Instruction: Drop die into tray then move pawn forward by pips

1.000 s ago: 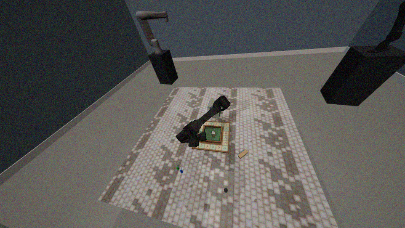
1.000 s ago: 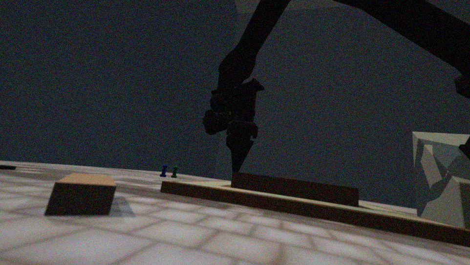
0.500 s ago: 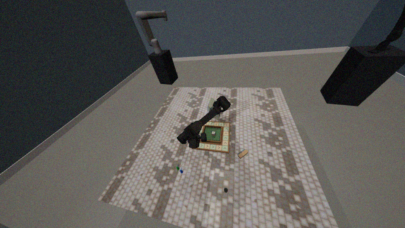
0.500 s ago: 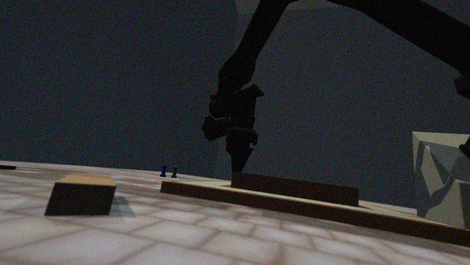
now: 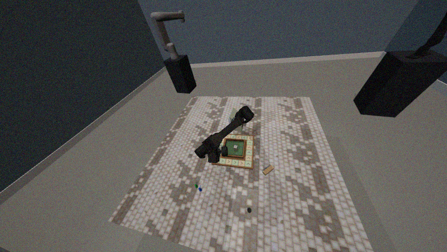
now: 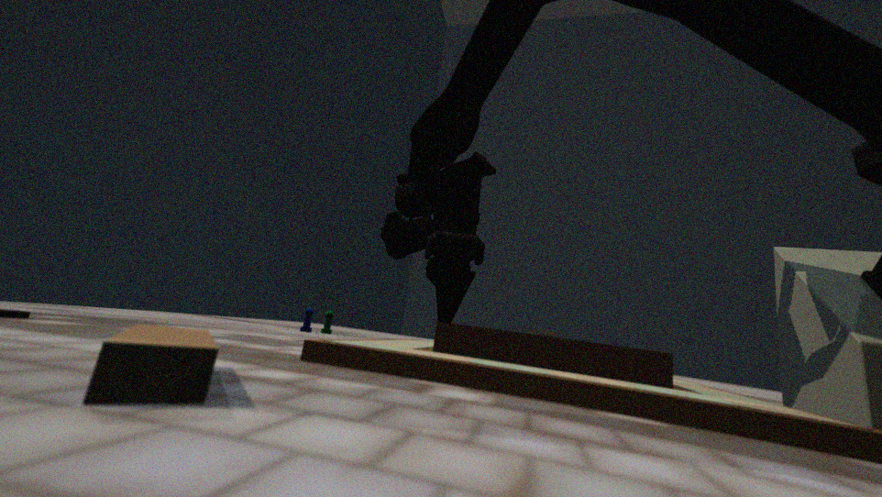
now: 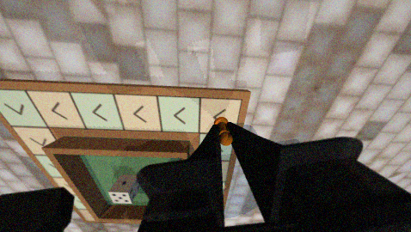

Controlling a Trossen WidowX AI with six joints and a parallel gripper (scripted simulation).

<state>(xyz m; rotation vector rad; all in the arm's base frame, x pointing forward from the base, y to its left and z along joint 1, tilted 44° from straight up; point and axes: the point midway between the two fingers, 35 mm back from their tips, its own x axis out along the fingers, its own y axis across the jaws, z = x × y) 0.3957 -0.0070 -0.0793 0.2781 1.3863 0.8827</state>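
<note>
An orange pawn (image 7: 225,137) stands at the corner square of the board (image 5: 233,167) (image 6: 369,362) (image 7: 172,91). My gripper (image 7: 222,127) (image 6: 445,319) is shut on the pawn, one fingertip on each side. In the exterior view the fingertips are low behind the tray wall, and the pawn is hidden. The die (image 5: 235,146) (image 7: 120,198) lies inside the green-floored tray (image 5: 245,150) (image 7: 116,151). Its bright upper face shows several pips, one near each corner and one in the middle; a darker side face shows one pip. Arrows along the row beside the pawn point left in the wrist view.
A green peg (image 5: 196,185) (image 6: 327,323) and a blue peg (image 5: 200,189) (image 6: 306,321) stand off the board. A wooden block (image 5: 268,169) (image 6: 157,337) and a small black object (image 5: 249,209) lie on the table. The raised tray wall is close beside the gripper.
</note>
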